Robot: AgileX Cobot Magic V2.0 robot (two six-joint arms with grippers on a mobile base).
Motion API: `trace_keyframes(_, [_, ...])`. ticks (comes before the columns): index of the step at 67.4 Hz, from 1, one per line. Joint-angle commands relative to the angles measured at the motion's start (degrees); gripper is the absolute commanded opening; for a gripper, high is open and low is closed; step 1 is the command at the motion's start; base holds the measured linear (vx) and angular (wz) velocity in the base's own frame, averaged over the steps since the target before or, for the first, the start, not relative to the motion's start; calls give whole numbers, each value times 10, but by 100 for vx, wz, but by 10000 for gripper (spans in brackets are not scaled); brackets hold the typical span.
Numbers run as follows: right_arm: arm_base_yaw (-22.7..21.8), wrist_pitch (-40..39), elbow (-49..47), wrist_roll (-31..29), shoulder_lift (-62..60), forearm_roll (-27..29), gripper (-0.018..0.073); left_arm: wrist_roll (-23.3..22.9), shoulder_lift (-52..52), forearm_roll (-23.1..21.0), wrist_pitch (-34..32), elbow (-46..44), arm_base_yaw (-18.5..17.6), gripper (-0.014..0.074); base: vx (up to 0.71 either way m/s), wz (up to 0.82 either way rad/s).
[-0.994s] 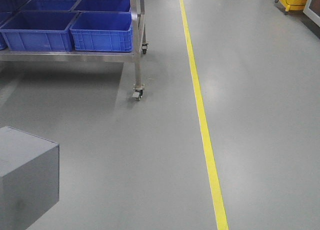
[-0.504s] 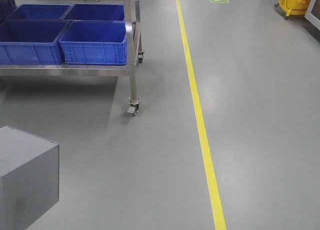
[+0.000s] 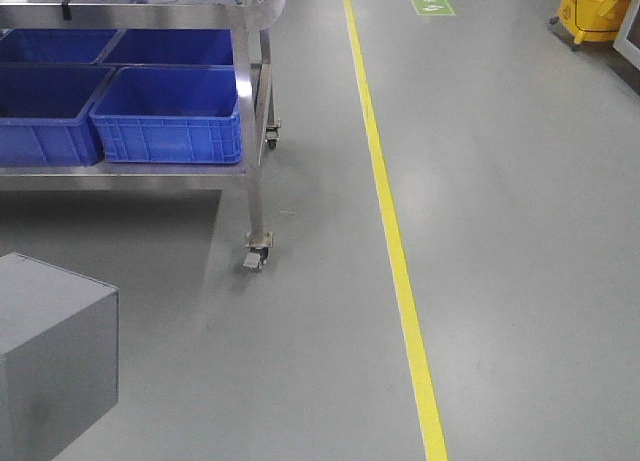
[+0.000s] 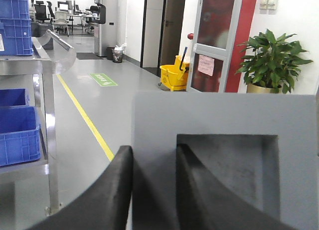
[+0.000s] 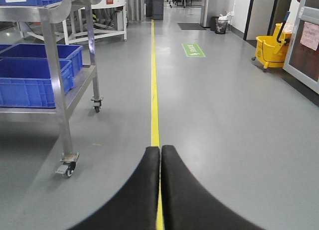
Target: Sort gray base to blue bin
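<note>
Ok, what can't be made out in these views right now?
Gray base: front view's left and bottom edges cut it off.
Blue bins: insides partly hidden by own walls and cart shelf, front view.
Green floor sign: text too small, all views.

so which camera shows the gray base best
The left wrist view: the gray base fills much of the frame, square recess facing the camera, the left fingers pinching its wall. The front view catches only a plain corner at lower left. The right wrist view shows none of it, just the shut right fingers.
</note>
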Motion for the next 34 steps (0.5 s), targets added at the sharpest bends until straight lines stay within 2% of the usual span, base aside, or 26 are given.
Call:
trace_keyframes(1, [-4, -46, 3, -4, -4, -5, -5, -3, 6, 4, -59, -17, -4, -8, 42, -2])
trace_keyframes(34, [-4, -45, 3, -4, -4, -5, -5, -3, 6, 4, -59, -17, -4, -8, 42, 4])
